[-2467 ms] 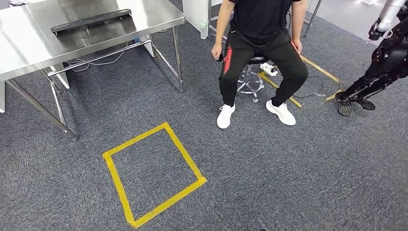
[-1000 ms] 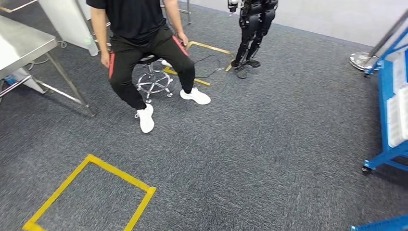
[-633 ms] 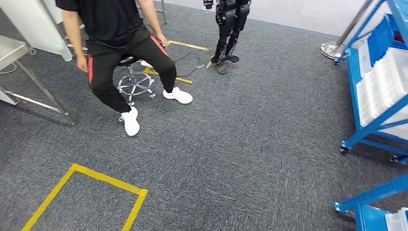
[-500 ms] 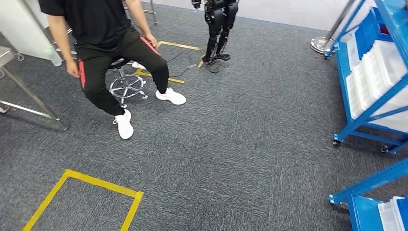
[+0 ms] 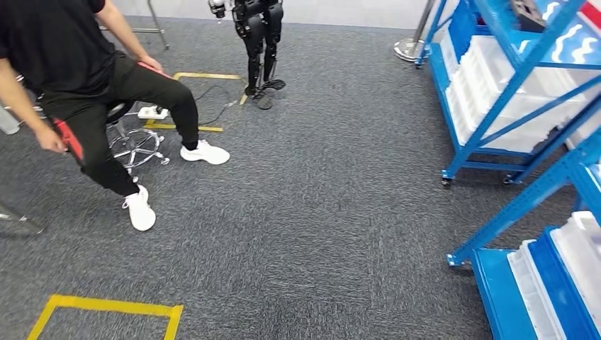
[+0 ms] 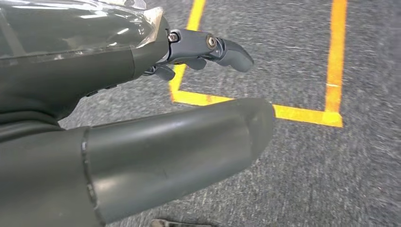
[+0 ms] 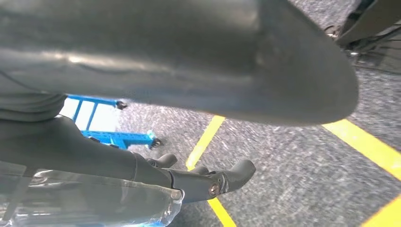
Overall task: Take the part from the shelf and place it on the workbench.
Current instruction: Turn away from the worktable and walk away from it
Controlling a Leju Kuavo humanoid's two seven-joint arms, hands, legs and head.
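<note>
Two blue shelf racks stand at the right. The farther shelf (image 5: 514,85) carries white bins (image 5: 489,78) and a dark part (image 5: 528,13) on an upper level. The nearer shelf (image 5: 496,297) holds more white bins (image 5: 581,255). My left hand (image 6: 142,142) hangs over grey carpet with its fingers (image 6: 208,47) apart from the thumb and nothing in it. My right hand (image 7: 165,56) hangs the same way, its fingers (image 7: 208,182) loosely spread and holding nothing.
A person (image 5: 71,64) sits on a wheeled stool (image 5: 135,142) at the left. Another black robot (image 5: 259,35) stands at the back. A yellow tape square (image 5: 106,306) marks the carpet near me, and a stanchion base (image 5: 409,48) stands by the far shelf.
The camera has turned to the right. The steel workbench and the person slid off toward the left edge, and the blue shelves came into view at the right.
</note>
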